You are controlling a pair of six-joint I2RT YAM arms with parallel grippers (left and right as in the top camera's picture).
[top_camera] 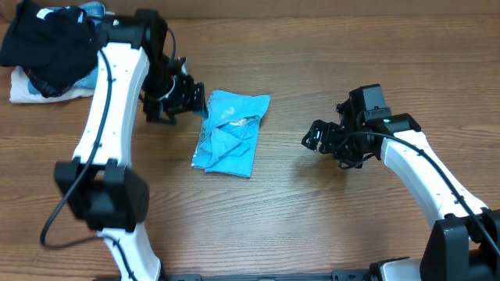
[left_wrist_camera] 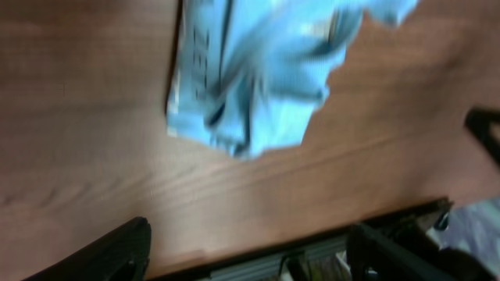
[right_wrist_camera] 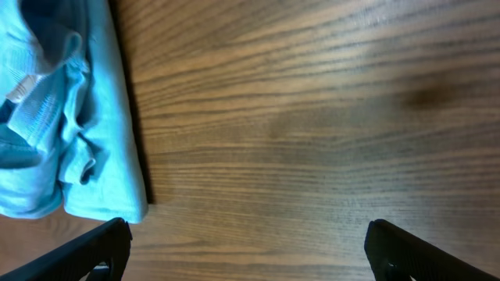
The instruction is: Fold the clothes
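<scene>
The sky-blue T-shirt (top_camera: 229, 133) lies folded into a small rumpled bundle in the middle of the wooden table. It also shows in the left wrist view (left_wrist_camera: 258, 70) and the right wrist view (right_wrist_camera: 62, 117). My left gripper (top_camera: 194, 97) is open and empty, just left of the bundle's upper left corner, apart from it (left_wrist_camera: 250, 250). My right gripper (top_camera: 315, 138) is open and empty over bare table, to the right of the shirt (right_wrist_camera: 248, 246).
A black garment (top_camera: 48, 39) lies heaped on other clothes at the table's far left corner. The table's edge (left_wrist_camera: 328, 234) shows in the left wrist view.
</scene>
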